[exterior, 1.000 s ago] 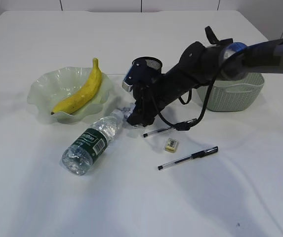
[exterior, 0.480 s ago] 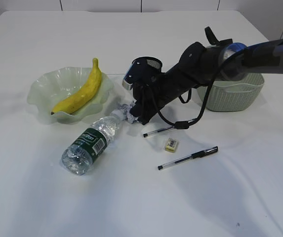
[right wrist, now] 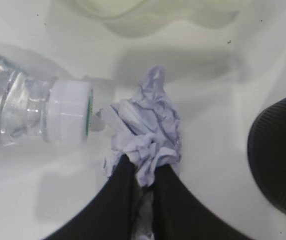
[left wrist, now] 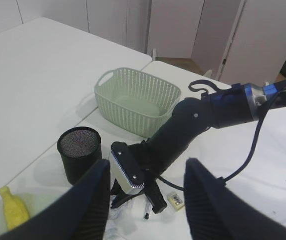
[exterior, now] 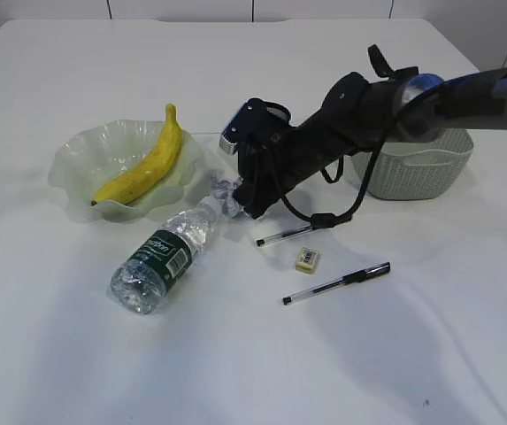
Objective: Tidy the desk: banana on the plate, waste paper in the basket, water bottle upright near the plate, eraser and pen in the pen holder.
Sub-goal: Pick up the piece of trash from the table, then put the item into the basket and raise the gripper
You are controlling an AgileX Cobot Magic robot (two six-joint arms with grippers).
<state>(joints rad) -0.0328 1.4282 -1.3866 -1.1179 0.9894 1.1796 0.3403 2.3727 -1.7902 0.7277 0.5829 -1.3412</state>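
My right gripper [exterior: 238,200] [right wrist: 143,167] is shut on the crumpled waste paper [exterior: 222,189] [right wrist: 145,127], just beside the cap of the water bottle [exterior: 163,255] [right wrist: 30,112], which lies on its side. The banana [exterior: 144,162] lies on the pale green plate [exterior: 74,158]. The eraser [exterior: 307,258] and two pens [exterior: 285,235] [exterior: 337,283] lie on the table. The black mesh pen holder [left wrist: 79,152] is mostly hidden behind my right arm in the exterior view. My left gripper [left wrist: 146,165] is open and empty, held high above the scene.
The green basket [exterior: 419,170] [left wrist: 135,100] stands at the right behind my right arm and looks empty. The pen holder's rim [right wrist: 277,155] is close to the right of the held paper. The table is white.
My right gripper has stayed in about the same place and closed on the waste paper. The arm now covers more of the pen holder.
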